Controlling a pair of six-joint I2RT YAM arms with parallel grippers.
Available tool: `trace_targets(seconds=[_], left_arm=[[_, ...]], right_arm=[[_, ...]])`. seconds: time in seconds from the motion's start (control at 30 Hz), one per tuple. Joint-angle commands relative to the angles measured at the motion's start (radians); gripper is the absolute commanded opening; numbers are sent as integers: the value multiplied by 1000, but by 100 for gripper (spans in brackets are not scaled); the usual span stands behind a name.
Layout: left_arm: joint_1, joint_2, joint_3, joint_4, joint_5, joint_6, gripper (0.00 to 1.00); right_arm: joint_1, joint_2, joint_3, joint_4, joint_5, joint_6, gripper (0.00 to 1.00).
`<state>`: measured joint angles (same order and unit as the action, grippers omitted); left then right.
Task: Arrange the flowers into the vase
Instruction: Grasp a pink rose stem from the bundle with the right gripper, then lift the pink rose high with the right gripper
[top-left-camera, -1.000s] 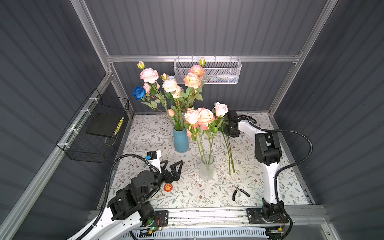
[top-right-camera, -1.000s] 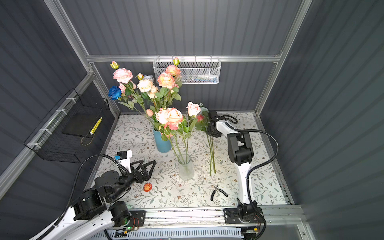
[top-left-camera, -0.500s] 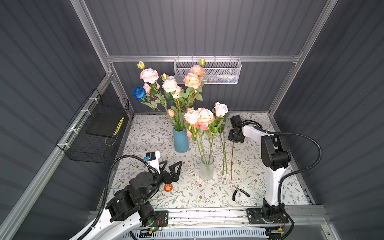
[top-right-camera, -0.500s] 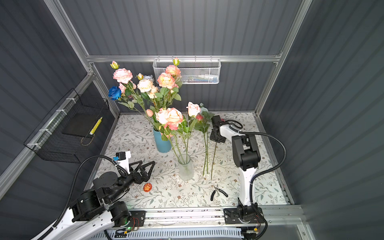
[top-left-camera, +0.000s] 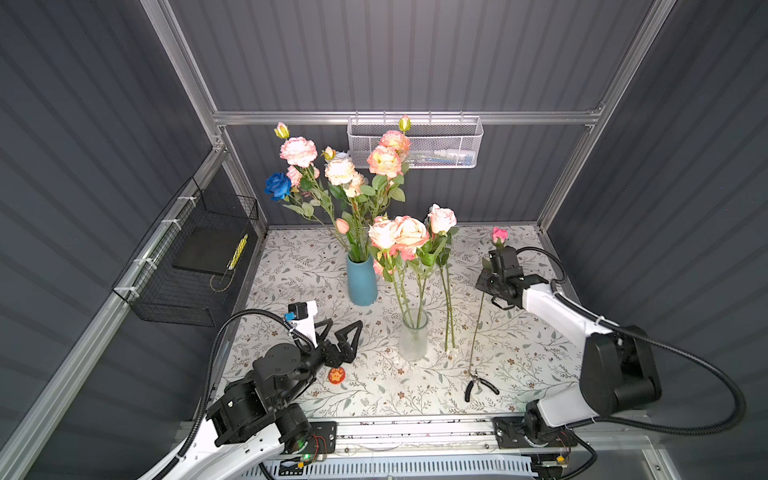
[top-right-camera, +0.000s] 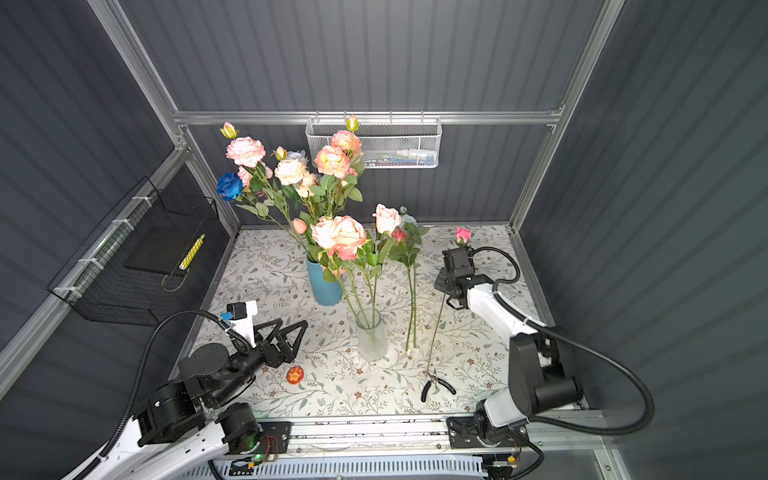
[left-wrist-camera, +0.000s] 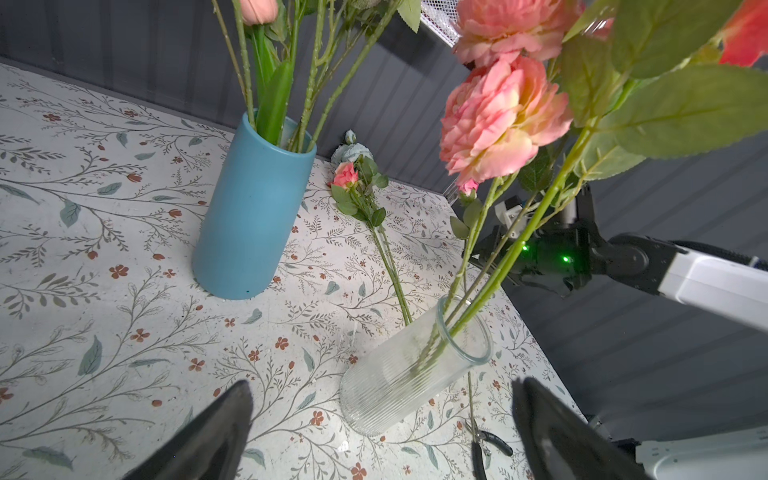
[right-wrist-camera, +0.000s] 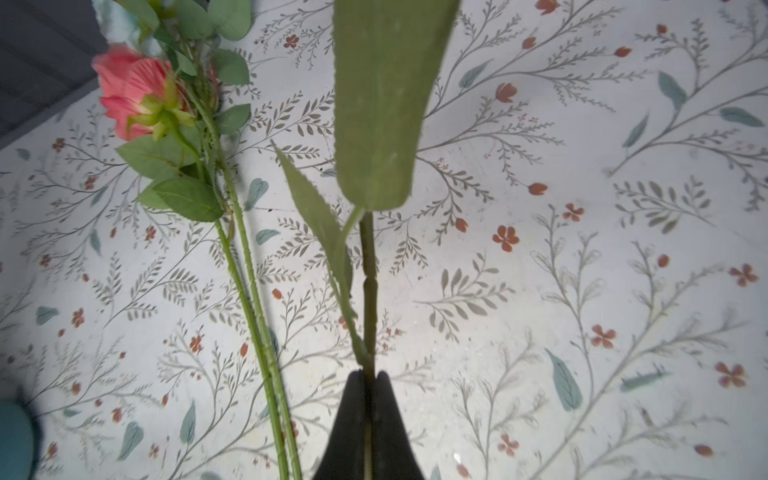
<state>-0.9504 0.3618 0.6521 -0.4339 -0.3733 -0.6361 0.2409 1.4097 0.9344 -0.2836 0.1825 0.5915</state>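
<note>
A clear ribbed glass vase (top-left-camera: 413, 338) (top-right-camera: 372, 338) (left-wrist-camera: 411, 365) stands mid-table with three peach-pink flowers (top-left-camera: 399, 235) (top-right-camera: 340, 235) in it. My right gripper (top-left-camera: 487, 279) (top-right-camera: 444, 281) (right-wrist-camera: 368, 376) is shut on the stem (right-wrist-camera: 368, 291) of a pink-budded flower (top-left-camera: 500, 235) (top-right-camera: 462, 235), held at a slant right of the vase, its stem end near the table. Two more flowers (top-left-camera: 448, 307) (top-right-camera: 411, 307) (right-wrist-camera: 249, 291) lie on the table between them. My left gripper (top-left-camera: 343, 326) (top-right-camera: 294, 324) (left-wrist-camera: 382, 386) is open and empty, left of the vase.
A blue vase (top-left-camera: 361, 278) (top-right-camera: 324, 282) (left-wrist-camera: 253, 208) full of tall flowers stands behind the glass one. Black pliers (top-left-camera: 478, 384) (top-right-camera: 434, 384) lie near the front edge, a small orange disc (top-left-camera: 336, 375) by my left gripper. Wire baskets hang on the left wall (top-left-camera: 187, 257) and back wall (top-left-camera: 415, 141).
My right gripper has shut on one stem and carried it right and forward, away from the two flowers that still lie on the table. The left arm has barely moved.
</note>
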Motion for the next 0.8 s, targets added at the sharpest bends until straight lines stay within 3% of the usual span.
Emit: trace_targets(seconds=[0.0,0.23,0.4,0.57,0.77], left_arm=[[-5,-8,37,-11,17,29,100],[-4,20,66,-18,33,38,100],[-6,21,71,-20,38,39,100],[-5,21,71,-22,28,39,100],[-7,22,66,-21,21,33,100]], right_arm=[[19,-163,-78,43,-30,13,0],[138,-536,-172,37,-38,-39,0],[290,-721,-145,42,0,-89,0],[446,-767,-56,126,18,-143,0],[648,-662,80,321,52,-295,0]])
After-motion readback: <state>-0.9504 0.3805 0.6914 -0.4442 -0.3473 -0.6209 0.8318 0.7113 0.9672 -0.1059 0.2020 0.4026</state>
